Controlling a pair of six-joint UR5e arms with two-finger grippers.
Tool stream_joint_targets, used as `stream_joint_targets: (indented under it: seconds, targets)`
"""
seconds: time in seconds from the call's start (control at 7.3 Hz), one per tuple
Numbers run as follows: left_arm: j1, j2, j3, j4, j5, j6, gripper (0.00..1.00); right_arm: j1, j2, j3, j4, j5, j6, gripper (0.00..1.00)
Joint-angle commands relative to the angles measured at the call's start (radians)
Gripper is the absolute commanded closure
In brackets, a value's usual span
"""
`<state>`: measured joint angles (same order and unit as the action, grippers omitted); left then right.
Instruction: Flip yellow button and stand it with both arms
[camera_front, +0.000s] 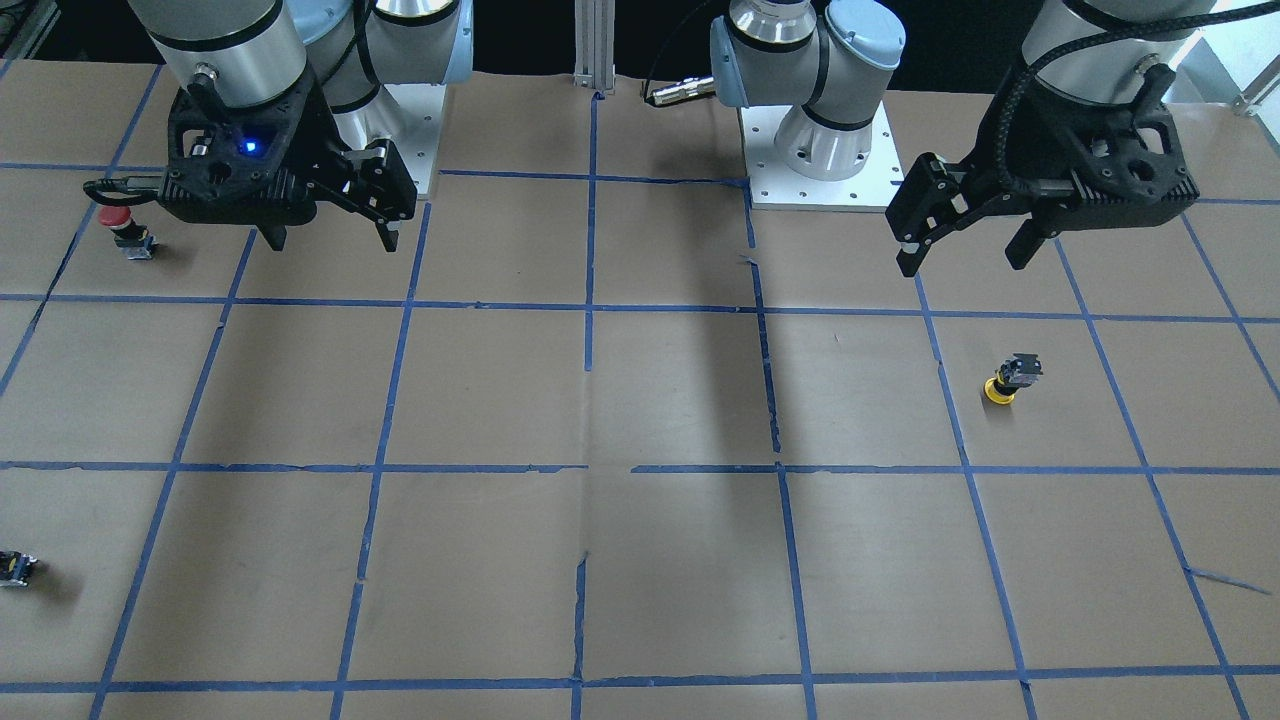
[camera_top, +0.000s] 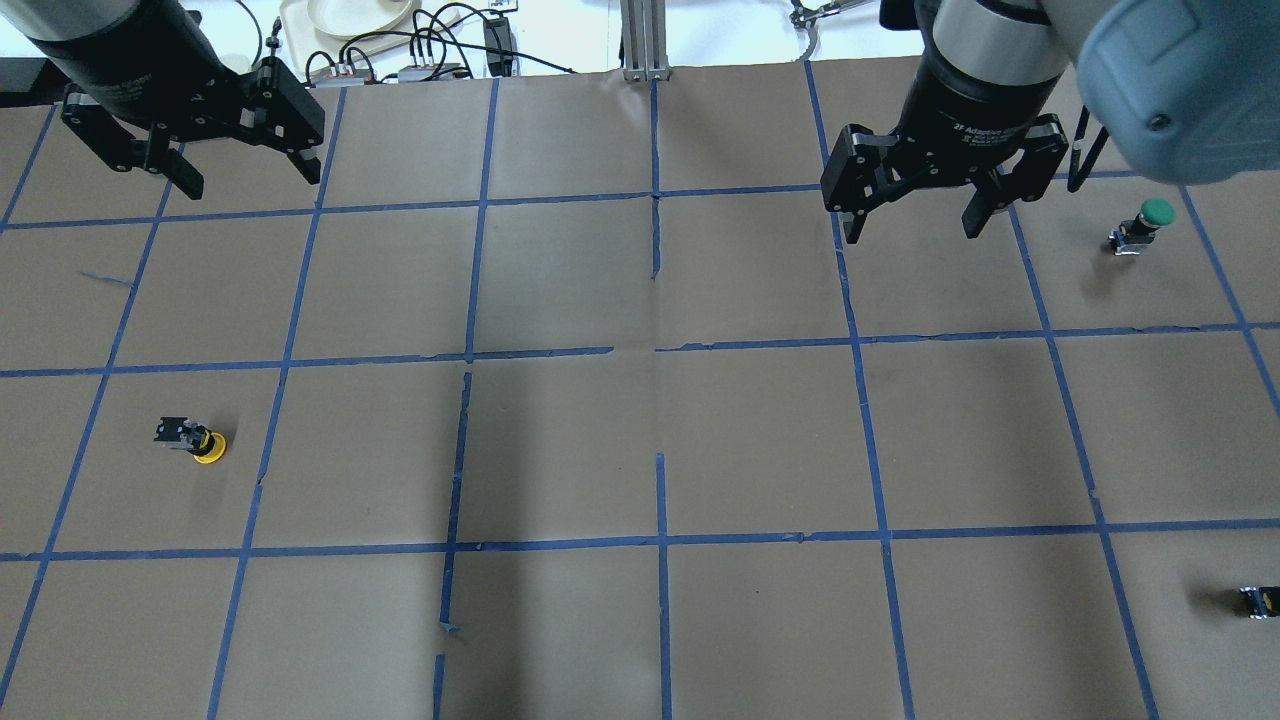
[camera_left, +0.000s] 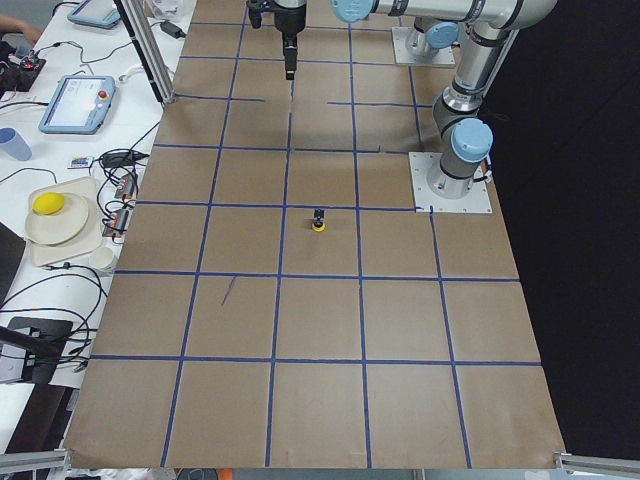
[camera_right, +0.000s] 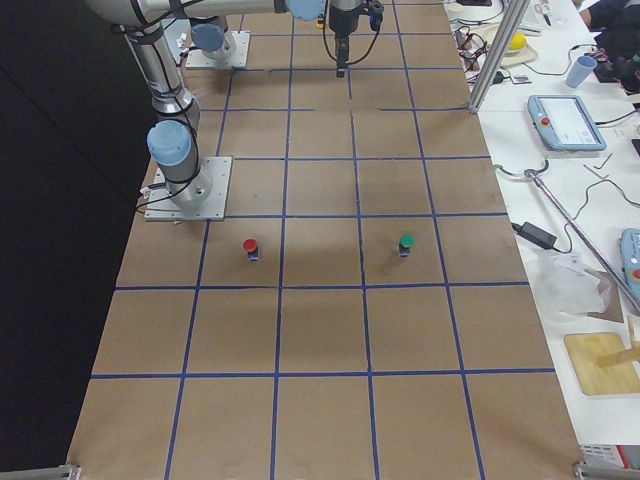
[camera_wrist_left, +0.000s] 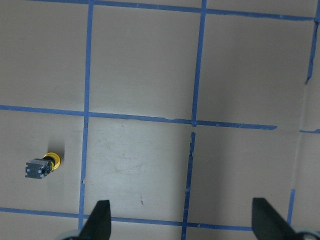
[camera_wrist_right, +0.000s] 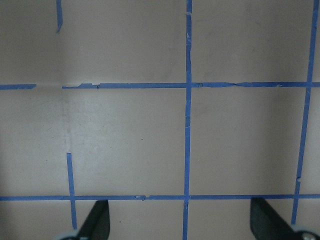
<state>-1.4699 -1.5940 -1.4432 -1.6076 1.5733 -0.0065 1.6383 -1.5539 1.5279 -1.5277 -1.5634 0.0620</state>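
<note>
The yellow button (camera_front: 1009, 381) stands alone on the brown paper, its yellow cap down and its black-grey body up. It also shows in the overhead view (camera_top: 192, 440), the exterior left view (camera_left: 318, 222) and at the left of the left wrist view (camera_wrist_left: 43, 165). My left gripper (camera_front: 962, 262) is open and empty, well above the table and apart from the button; it also shows in the overhead view (camera_top: 252, 182). My right gripper (camera_front: 332, 242) is open and empty, high over the other half of the table (camera_top: 912, 232).
A red-capped button (camera_front: 125, 228) stands under my right arm's side. A green-capped button (camera_top: 1145, 225) stands near it. Only its small black-grey body shows at the left edge of the front view. Blue tape lines grid the paper. Cables and a plate (camera_top: 350, 15) lie beyond the far edge.
</note>
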Motion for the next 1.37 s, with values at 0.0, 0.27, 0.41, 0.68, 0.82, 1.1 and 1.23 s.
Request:
stream_joint_targets:
  seconds: [0.0, 0.27, 0.41, 0.68, 0.82, 1.1, 1.23]
  targets:
    - [0.0, -0.01, -0.009, -0.005, 0.0, -0.059, 0.0, 0.0, 0.0, 0.0, -0.009, 0.0, 0.001, 0.0]
    - [0.025, -0.017, -0.089, -0.027, 0.092, -0.066, 0.0, 0.0, 0.0, 0.0, -0.016, 0.0, 0.001, 0.0]
    - [0.09, -0.017, -0.13, -0.017, 0.165, 0.009, 0.01, 0.001, 0.0, 0.0, -0.017, 0.003, 0.001, 0.0]
    - [0.341, -0.044, -0.212, 0.106, 0.13, 0.289, 0.01, 0.001, 0.002, 0.0, -0.022, -0.001, -0.001, 0.0]
    - [0.383, -0.078, -0.254, 0.203, 0.129, 0.412, 0.01, 0.001, 0.003, 0.002, -0.022, 0.002, -0.001, 0.0]
    - [0.457, -0.135, -0.371, 0.349, 0.128, 0.573, 0.01, 0.001, 0.003, 0.0, -0.023, 0.0, -0.001, 0.0]
    - [0.5, -0.147, -0.472, 0.482, 0.128, 0.68, 0.01, 0.001, 0.003, 0.002, -0.023, 0.002, -0.001, 0.0]
